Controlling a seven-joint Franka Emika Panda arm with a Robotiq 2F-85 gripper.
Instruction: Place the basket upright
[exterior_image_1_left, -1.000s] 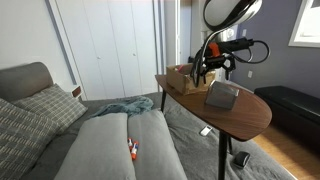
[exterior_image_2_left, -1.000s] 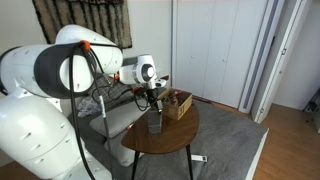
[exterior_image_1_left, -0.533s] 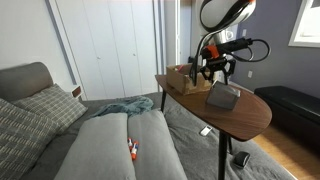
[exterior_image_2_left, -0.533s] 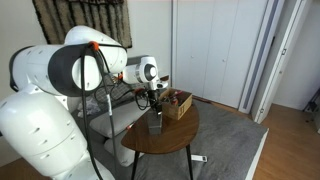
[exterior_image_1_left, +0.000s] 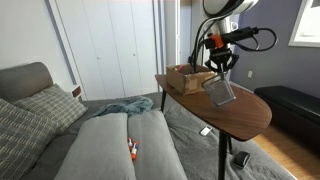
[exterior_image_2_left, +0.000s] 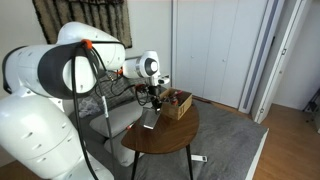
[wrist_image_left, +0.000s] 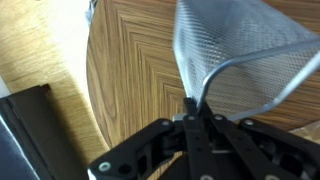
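Observation:
The basket is light-grey mesh with a wire rim. In the wrist view my gripper is shut on that rim, the thin wall pinched between the two fingers. In both exterior views the basket hangs tilted below the gripper, over the round wooden table. Whether its lower edge still touches the tabletop I cannot tell.
A brown cardboard box stands on the table close behind the basket. The table edge drops to the floor. A grey sofa with a patterned pillow lies beside the table.
The jaws went from open to shut on the basket's rim. The gripper has risen a little, and the basket has come off its lying pose and now hangs tilted.

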